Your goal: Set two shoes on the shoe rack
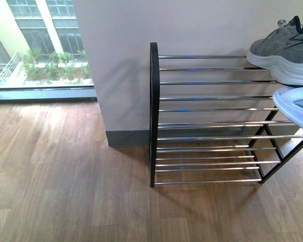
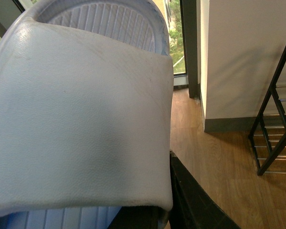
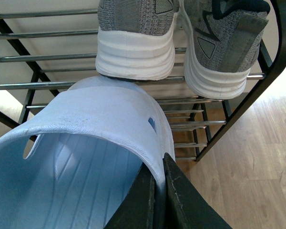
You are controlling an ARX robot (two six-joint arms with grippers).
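The shoe rack stands against the wall, its black side frame and chrome rods in the front view. A pair of grey sneakers sits on its top tier, one showing at the front view's right edge. My right gripper is shut on the strap edge of a pale blue slide, held just in front of the rack below the sneakers; this slide pokes in at the right. My left gripper is shut on another pale blue slide, which fills its view, away from the rack.
The rack's lower tiers hold nothing in the part I see. A white wall with a grey baseboard runs behind the rack. A floor-level window lies to the left. Wooden floor spreads in front.
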